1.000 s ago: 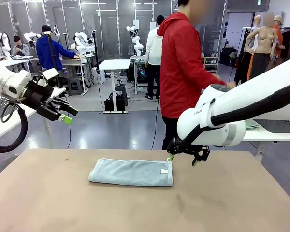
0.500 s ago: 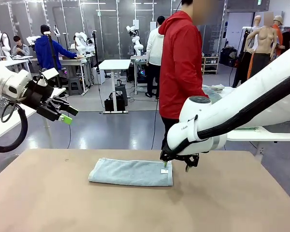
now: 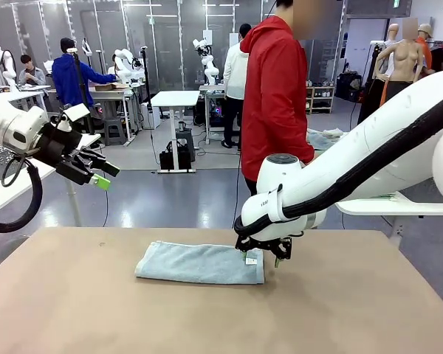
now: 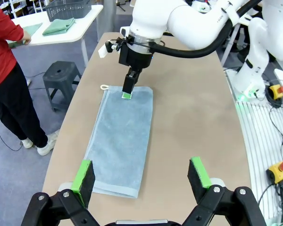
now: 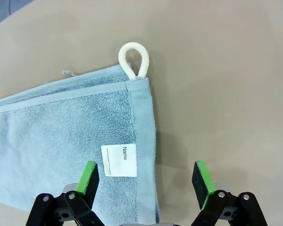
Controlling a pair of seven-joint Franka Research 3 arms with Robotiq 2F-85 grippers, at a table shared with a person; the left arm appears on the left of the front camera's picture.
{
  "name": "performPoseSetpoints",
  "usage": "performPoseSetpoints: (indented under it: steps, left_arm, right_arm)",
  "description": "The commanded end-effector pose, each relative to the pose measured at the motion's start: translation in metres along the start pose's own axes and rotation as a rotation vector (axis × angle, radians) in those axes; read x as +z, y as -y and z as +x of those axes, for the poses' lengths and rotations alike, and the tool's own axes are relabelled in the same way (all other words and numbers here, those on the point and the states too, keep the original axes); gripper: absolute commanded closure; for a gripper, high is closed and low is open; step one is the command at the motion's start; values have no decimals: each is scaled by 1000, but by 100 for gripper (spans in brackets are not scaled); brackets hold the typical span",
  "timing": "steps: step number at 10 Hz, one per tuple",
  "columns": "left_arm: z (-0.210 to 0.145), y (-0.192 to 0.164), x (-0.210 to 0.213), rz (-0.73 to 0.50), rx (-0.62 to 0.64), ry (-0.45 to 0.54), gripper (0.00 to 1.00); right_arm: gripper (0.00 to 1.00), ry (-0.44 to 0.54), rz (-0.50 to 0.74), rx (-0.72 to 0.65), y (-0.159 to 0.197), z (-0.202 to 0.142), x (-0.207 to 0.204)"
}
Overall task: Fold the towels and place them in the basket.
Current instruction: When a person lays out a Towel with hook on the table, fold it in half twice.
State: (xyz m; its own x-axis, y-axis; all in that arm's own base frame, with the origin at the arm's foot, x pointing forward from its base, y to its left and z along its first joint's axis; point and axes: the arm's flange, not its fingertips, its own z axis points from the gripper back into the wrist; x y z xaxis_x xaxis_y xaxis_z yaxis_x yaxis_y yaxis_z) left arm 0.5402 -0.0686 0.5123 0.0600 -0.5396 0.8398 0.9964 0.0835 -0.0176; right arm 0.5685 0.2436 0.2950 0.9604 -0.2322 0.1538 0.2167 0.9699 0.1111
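1. Towel (image 3: 199, 263): a pale blue-grey terry cloth with a soft, looped nap and a flat woven hem, folded lengthwise into a long narrow strip.
2. It lies flat near the middle of the table (image 3: 340, 310), a smooth, matte tan surface.
3. At the end of the strip on the robot's right, a small white tag (image 5: 119, 160) printed "Name" is sewn just inside the hem. A cream cord loop (image 5: 133, 59) sticks out from the far corner onto the bare tabletop.
4. A dark wire-mesh basket (image 4: 68, 9) stands on a white side table (image 4: 87, 21), well apart from the cloth, with folded green cloths (image 4: 59, 26) beside it.
5. The right gripper (image 3: 262, 259) points straight down over the tagged end. Its jaws are spread wide and hold nothing; one green pad is above the terry beside the tag and the other above bare table. Whether the tips touch the cloth cannot be told.
6. The right arm reaches across in a long curve from the robot's right side.
7. The left gripper (image 3: 107, 175) hangs raised off the robot's left edge of the table, tilted downward toward the strip. Its fingers are parted and empty.
8. A person in a red hooded top (image 3: 277, 96) stands at the far side.
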Motion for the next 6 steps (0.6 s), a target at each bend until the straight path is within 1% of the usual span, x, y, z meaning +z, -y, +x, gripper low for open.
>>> performPoseSetpoints:
  steps: [1, 2, 5, 6]
  left_arm:
    - [0, -1, 0, 9, -1, -2, 0]
    - [0, -1, 0, 9, -1, -2, 0]
    - [0, -1, 0, 9, -1, -2, 0]
    - [0, -1, 0, 9, -1, -2, 0]
  right_arm:
    - [0, 2, -42, -30, -11, 4, -5]
    - [20, -8, -48, -21, -12, 3, -7]
    - [20, -15, -64, -13, -17, 2, -13]
    - [36, -17, -69, -10, -18, 2, -14]
